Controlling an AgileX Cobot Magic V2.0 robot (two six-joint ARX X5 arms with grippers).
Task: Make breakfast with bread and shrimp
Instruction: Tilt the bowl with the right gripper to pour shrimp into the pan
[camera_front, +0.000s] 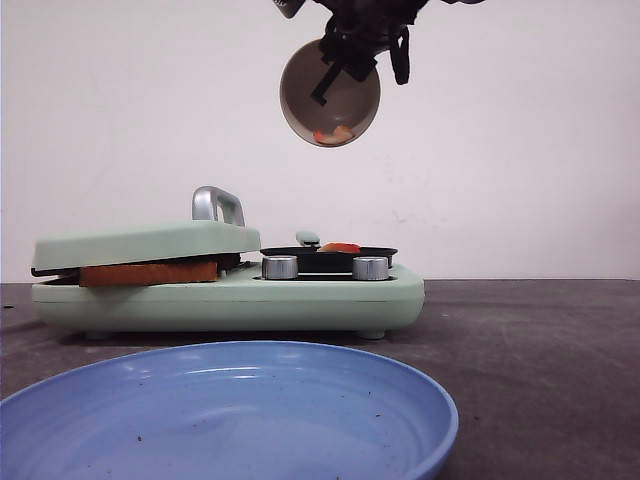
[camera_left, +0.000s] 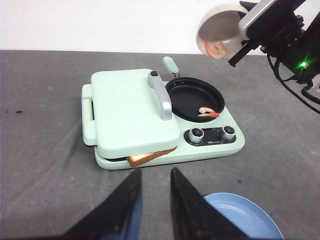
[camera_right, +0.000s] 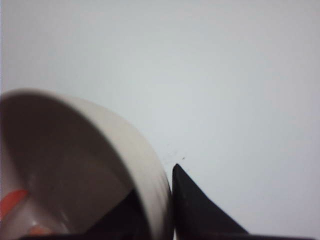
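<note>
My right gripper (camera_front: 345, 55) is shut on the rim of a white bowl (camera_front: 330, 95), held tipped high above the black pan (camera_left: 194, 98) of the mint-green breakfast maker (camera_left: 160, 120). Shrimp (camera_front: 333, 133) lie at the bowl's low edge; they also show in the left wrist view (camera_left: 216, 48) and the right wrist view (camera_right: 15, 202). One shrimp (camera_left: 209, 112) lies in the pan. Bread (camera_left: 147, 158) sticks out under the closed lid (camera_front: 150, 243), its crumb still white. My left gripper (camera_left: 153, 172) is open and empty, above the table in front of the maker.
A blue plate (camera_front: 230, 415) sits at the table's front, also seen in the left wrist view (camera_left: 245, 217). Two silver knobs (camera_front: 325, 267) are on the maker's front. A silver handle (camera_front: 217, 205) stands on the lid. A white wall is behind.
</note>
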